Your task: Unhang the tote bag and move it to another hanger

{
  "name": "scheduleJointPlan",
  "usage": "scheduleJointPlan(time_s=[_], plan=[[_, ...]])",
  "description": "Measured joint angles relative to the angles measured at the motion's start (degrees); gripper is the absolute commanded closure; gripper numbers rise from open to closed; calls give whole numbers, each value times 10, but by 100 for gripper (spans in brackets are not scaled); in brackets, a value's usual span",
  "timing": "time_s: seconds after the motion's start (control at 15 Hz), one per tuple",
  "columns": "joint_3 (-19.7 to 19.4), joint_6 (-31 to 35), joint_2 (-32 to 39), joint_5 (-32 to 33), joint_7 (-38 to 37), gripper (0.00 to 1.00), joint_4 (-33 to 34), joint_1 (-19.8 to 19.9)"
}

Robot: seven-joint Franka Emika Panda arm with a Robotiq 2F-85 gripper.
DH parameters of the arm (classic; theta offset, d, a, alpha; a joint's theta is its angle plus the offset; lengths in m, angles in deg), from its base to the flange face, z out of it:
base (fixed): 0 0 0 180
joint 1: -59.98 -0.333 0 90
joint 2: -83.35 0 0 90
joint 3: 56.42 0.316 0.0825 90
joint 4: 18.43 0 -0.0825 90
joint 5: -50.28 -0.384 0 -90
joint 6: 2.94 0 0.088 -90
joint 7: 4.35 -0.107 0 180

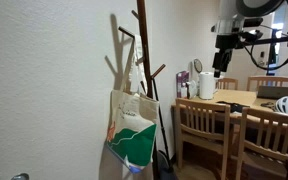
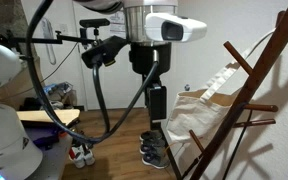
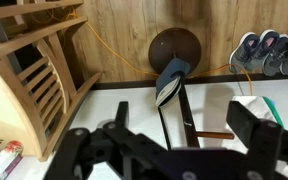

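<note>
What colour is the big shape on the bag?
Green-teal, on the cream tote bag, clearest in an exterior view.

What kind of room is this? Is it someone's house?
Probably a home's dining area: wooden chairs at a table, a tote bag hanging on a coat stand, and shoes on the floor.

home: wooden dining chairs (image 1: pixel 199 125), table (image 1: pixel 246 98), shoes (image 2: pixel 154 152), coat stand (image 1: pixel 144 50)

wood floor (image 3: pixel 124 30) | on it: sneakers (image 3: pixel 264 50) | round stand base (image 3: pixel 176 48) | wooden chair (image 3: pixel 44 70)
</note>
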Motion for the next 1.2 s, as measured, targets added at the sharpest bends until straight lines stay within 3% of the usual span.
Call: scheduleJointPlan(time_s=[0.73, 1.2], plan=[[1, 9, 0, -1, -5, 0, 0, 0], [24, 174, 60, -36, -91, 0, 23, -12]])
